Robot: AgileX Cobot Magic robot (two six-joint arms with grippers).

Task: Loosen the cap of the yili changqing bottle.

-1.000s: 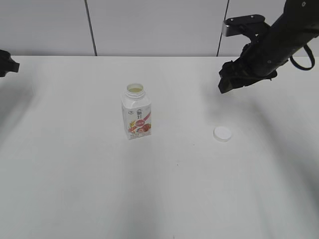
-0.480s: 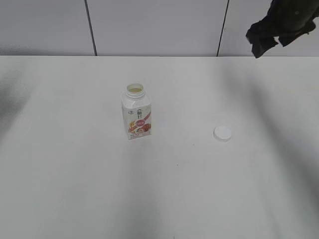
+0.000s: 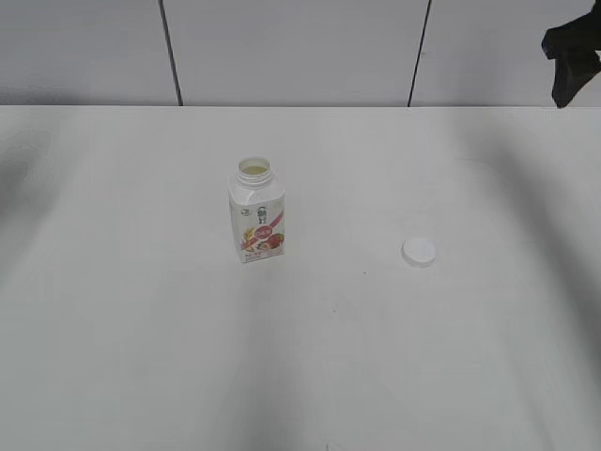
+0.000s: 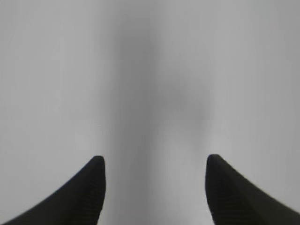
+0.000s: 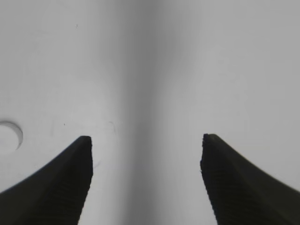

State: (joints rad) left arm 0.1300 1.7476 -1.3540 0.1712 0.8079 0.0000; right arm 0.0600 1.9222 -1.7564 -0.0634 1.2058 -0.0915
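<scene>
The yili changqing bottle stands upright on the white table, its neck open and uncapped. The white cap lies flat on the table to the bottle's right, apart from it; it also shows at the left edge of the right wrist view. My right gripper is high at the far right edge of the exterior view; in its wrist view it is open and empty above bare table. My left gripper is open and empty over bare table and is out of the exterior view.
The white table spreads around the bottle. A grey panelled wall runs behind the table's far edge.
My right arm has risen and pulled away to the upper right, from near the cap to the frame's edge. The left gripper has left the exterior view. Bottle and cap have not moved.
</scene>
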